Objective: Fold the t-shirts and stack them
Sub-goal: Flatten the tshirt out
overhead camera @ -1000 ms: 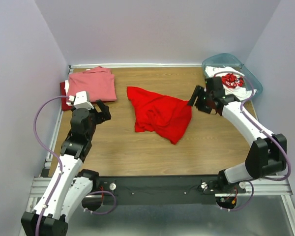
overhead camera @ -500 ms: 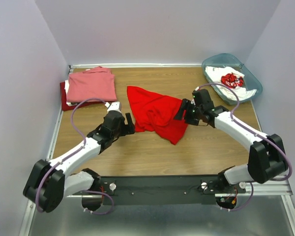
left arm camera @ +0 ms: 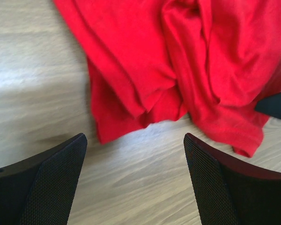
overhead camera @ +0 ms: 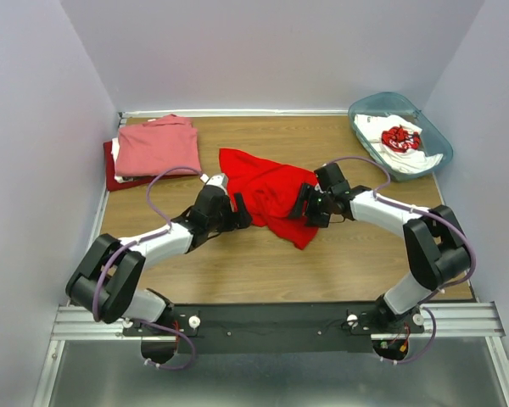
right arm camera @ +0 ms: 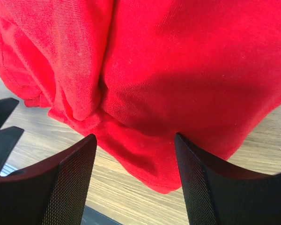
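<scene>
Starting at the left of the top view, a salmon-pink t-shirt (overhead camera: 157, 146) lies folded on a darker red t-shirt (overhead camera: 110, 176), at about 10 o'clock on the table (overhead camera: 195, 263).

Next comes the left gripper (overhead camera: 239, 214), low over the wood. Its fingers (left arm camera: 51, 183) are spread wide with nothing between them. In its wrist view the hem of the bright red t-shirt (overhead camera: 271, 188) lies just ahead, from 12 to 1 o'clock of the fingertips and apart from both pads.

That shirt lies crumpled mid-table. Its long axis runs roughly from 11 o'clock to 5 o'clock, so one side faces each arm.

The right gripper (overhead camera: 308, 206) sits at the shirt's 3 o'clock edge, its fingers (right arm camera: 201, 183) also parted, straddling a bunched fold. Cloth fills the gap in its wrist view, though whether the pads touch it cannot be told. The right gripper is therefore the nearer. A paired pinch would probably need the left one to reach forward toward 12 o'clock first.

Farthest right, at 2 o'clock, the teal bin (overhead camera: 437, 140) holds a white t-shirt (overhead camera: 407, 153) with red print.
</scene>
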You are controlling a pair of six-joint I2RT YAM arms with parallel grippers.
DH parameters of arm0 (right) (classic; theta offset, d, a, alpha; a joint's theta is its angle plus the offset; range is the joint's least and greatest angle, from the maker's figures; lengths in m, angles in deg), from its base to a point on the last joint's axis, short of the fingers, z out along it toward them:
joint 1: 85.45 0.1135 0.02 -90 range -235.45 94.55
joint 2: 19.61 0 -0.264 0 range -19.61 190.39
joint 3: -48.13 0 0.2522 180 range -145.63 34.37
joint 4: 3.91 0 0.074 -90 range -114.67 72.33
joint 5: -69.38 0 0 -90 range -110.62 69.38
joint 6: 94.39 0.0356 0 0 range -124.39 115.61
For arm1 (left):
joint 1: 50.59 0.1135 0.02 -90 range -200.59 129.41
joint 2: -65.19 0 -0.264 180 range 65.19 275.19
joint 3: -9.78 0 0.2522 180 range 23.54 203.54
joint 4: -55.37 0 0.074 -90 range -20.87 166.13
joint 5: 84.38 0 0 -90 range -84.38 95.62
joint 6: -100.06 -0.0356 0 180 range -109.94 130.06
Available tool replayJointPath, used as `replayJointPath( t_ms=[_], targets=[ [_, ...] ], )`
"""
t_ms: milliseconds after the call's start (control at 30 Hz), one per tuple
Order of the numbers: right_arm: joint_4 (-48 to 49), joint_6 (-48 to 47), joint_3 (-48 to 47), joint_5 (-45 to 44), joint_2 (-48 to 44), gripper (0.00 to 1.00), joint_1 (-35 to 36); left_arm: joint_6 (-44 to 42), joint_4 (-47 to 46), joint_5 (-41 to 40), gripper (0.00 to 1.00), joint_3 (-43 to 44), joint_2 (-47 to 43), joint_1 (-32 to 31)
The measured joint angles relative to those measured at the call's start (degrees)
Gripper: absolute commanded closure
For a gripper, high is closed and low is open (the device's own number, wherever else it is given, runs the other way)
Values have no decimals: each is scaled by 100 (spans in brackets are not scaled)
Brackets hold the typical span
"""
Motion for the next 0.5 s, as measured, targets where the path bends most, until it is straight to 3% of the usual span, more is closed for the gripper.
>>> replayJointPath(
  t_ms=[267, 500],
  targets=[
    [74, -2, 125, 13, 140, 26, 35, 15, -315, 149, 14, 654, 743, 0],
    [72, -31, 118, 2, 153, 30, 46, 11, -328, 153, 28, 704, 918, 0]
  ],
)
